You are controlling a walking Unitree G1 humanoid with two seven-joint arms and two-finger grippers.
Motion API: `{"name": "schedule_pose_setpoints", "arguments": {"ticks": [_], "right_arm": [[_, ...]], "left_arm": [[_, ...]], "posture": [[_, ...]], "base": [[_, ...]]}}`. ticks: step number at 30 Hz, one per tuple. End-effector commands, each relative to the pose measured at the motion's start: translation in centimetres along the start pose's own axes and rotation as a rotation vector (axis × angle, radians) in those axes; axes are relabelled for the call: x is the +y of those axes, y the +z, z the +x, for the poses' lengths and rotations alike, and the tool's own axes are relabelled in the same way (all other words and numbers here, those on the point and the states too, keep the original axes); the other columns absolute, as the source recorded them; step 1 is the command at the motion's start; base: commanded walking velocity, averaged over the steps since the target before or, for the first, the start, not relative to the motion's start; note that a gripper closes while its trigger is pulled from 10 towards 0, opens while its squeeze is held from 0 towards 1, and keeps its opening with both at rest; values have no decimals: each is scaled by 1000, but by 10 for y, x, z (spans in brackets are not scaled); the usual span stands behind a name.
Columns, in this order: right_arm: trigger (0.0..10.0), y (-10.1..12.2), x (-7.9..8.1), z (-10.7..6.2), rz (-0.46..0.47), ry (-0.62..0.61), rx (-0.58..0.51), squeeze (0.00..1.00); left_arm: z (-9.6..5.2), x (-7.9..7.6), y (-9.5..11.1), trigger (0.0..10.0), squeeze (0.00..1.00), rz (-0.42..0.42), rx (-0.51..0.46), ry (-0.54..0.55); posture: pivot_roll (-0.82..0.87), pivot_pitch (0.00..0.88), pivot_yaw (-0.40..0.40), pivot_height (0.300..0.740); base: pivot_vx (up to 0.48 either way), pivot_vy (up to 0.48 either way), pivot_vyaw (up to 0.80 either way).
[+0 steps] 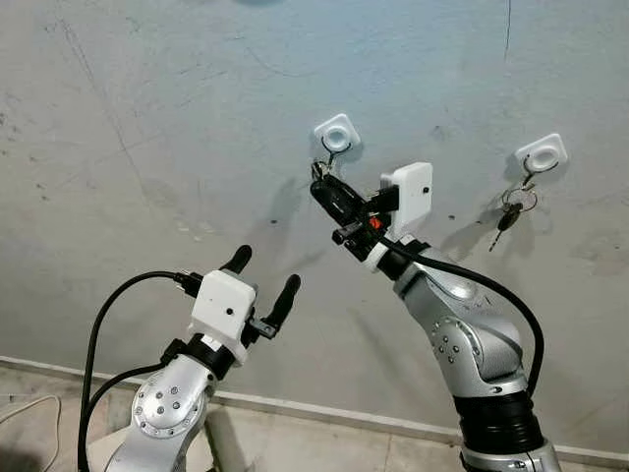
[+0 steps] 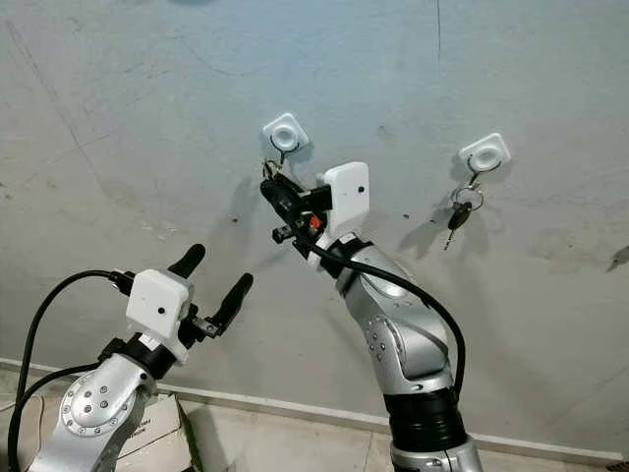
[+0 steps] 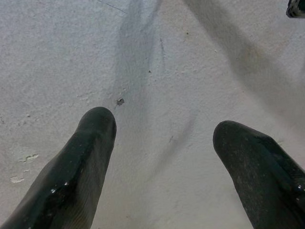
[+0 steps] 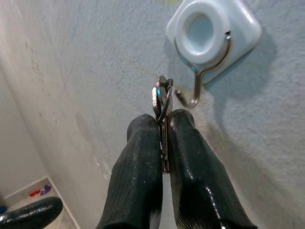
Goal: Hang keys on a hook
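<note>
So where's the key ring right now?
The key ring is pinched in the right gripper, held against the wall just beside the wire hook of the left wall mount, not yet looped on.

a rough grey plaster wall (image 1: 177,128) with scuffs and hairline cracks fills the background. along its foot runs a pale baseboard (image 1: 324,411), meeting a tiled floor (image 1: 295,442). low at the left, a cardboard box (image 2: 157,433) with printed lettering sits on the floor. small coloured bits (image 4: 40,192) lie on the floor by the wall.
</note>
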State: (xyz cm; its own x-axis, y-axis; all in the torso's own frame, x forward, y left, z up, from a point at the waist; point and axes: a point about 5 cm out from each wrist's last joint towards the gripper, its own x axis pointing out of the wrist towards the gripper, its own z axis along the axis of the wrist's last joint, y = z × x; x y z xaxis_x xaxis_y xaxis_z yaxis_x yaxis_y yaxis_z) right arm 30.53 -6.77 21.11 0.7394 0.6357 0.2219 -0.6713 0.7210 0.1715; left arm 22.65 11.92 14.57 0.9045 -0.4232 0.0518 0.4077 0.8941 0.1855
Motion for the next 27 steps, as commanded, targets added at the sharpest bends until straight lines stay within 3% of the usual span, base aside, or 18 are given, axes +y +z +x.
{"name": "schedule_pose_setpoints", "arguments": {"ticks": [1, 5, 14, 27], "right_arm": [[10000, 9, 0, 4, 20, 11, -42, 0], [10000, 9, -2, 4, 29, 5, -42, 0], [10000, 0, -6, 3, 171, -37, -31, 0], [10000, -14, -3, 0, 283, -43, 11, 0]], "left_arm": [[1, 1, 3, 10000, 0, 8, -13, 4], [1, 1, 2, 10000, 0, 7, -11, 3], [1, 0, 1, 10000, 0, 4, -5, 1], [0, 0, -1, 10000, 0, 4, 4, 1]], "posture": [[134, 30, 34, 740], [136, 30, 34, 740], [135, 31, 34, 740], [136, 29, 33, 740]], "base": [[0, 0, 0], [0, 0, 0], [0, 0, 0], [0, 0, 0]]}}
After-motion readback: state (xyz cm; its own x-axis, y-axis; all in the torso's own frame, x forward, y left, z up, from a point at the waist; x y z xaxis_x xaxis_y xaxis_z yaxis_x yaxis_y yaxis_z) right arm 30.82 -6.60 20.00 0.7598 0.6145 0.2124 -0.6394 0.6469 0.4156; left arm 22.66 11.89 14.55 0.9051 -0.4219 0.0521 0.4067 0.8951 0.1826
